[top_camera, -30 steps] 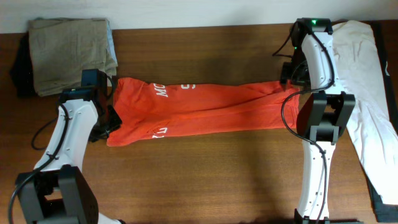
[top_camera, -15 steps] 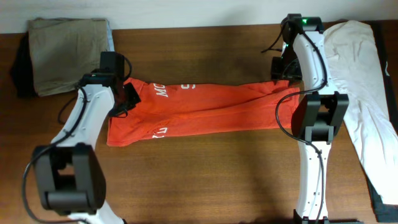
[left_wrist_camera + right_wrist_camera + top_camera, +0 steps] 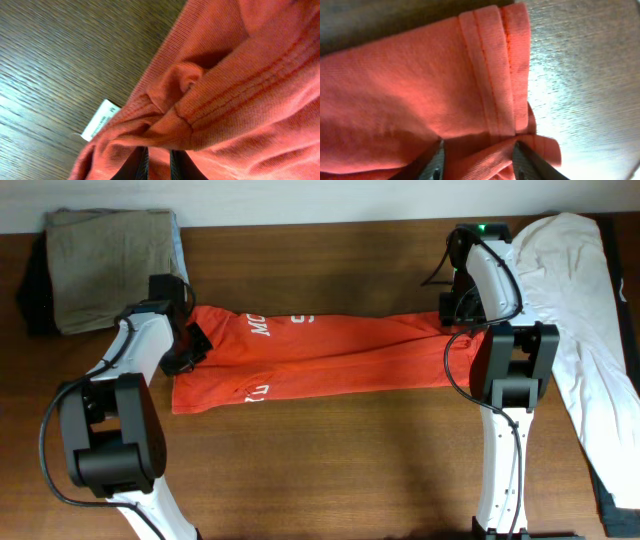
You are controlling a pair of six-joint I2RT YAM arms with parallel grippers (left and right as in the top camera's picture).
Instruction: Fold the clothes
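The red-orange T-shirt (image 3: 330, 350) lies folded into a long strip across the middle of the wooden table, white lettering near its left end. My left gripper (image 3: 188, 348) is at the strip's left end. In the left wrist view the gripper (image 3: 159, 167) is slightly open over bunched collar fabric (image 3: 210, 100), with the white neck label (image 3: 100, 120) beside it. My right gripper (image 3: 455, 310) is at the strip's right end. In the right wrist view the gripper (image 3: 479, 160) is open, its fingers (image 3: 436, 165) standing on either side of a fold of the hem (image 3: 495, 75).
A plain white garment (image 3: 575, 290) lies along the right side, close behind the right arm. A pile of khaki (image 3: 115, 265), dark and light-blue folded clothes sits at the back left. Bare wood (image 3: 330, 460) runs along the front.
My left gripper moved from the shirt's lower left edge up to its collar end and settled on the fabric. My right gripper shifted slightly left at the right end. The shirt itself has barely moved.
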